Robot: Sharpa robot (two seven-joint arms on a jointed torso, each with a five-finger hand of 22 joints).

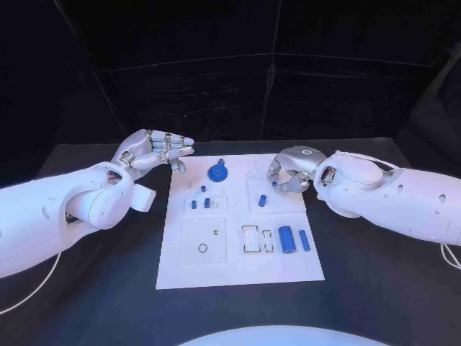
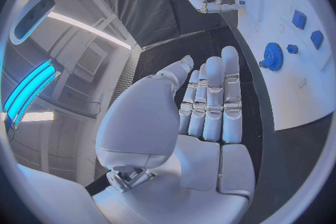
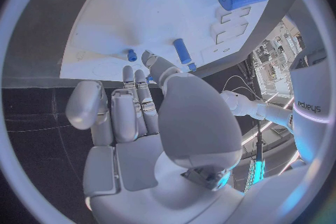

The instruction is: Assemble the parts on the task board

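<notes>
A: So, where do the parts lie?

B: On the task board (image 1: 189, 270), the white plate in the middle of the black table (image 1: 376, 295). A blue gear (image 1: 218, 173) sits near its far edge, small blue pegs (image 1: 199, 204) stand in the middle, and a thick blue cylinder (image 1: 287, 239) lies beside a thinner blue rod (image 1: 305, 240) towards the near right.

A: And the hands?

B: The left hand (image 1: 153, 151) hovers off the board's far left corner, fingers (image 2: 213, 95) straight and pressed side by side, thumb apart, holding nothing. The right hand (image 1: 293, 169) hangs over the far right of the board with its fingers curled downward; in the wrist view they lie together and I see nothing between them, though I cannot tell whether the tips touch a small part below.

A: How would the pieces handle?

B: My guess is light, rigid plastic, smooth and a bit slippery. The cylinder should roll if nudged, so I would pinch it across its round sides at mid-length. The pegs are tiny; a fingertip pinch near the top seems the only hold. The gear I would take by its toothed rim.

A: Risks?

B: Knocking a peg loose, probably, or tipping a part while seating it.
</notes>
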